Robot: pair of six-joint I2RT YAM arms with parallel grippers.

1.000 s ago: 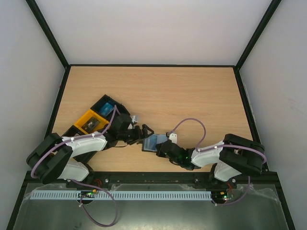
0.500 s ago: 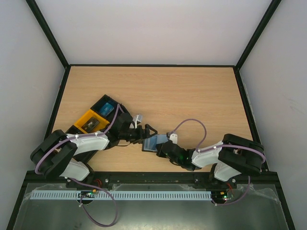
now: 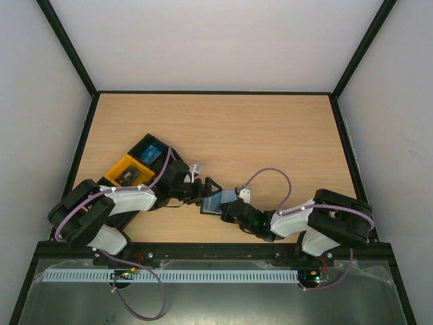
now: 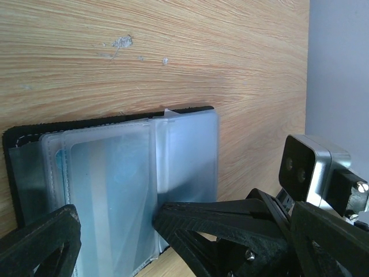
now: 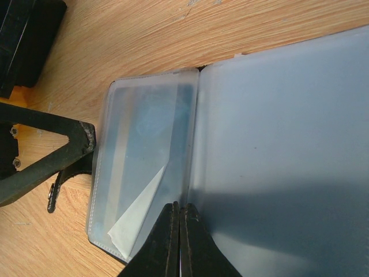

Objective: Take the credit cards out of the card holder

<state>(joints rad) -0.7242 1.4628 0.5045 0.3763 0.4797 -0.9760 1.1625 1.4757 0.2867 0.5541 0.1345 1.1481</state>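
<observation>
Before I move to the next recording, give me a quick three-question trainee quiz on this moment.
1. True or false: the left claw is shut.
2. On the table, the card holder is: A folded shut, B lying open, C standing on edge.
3. Where is the bluish card?
Key: 1 false; 2 B; 3 inside a clear sleeve of the holder.
</observation>
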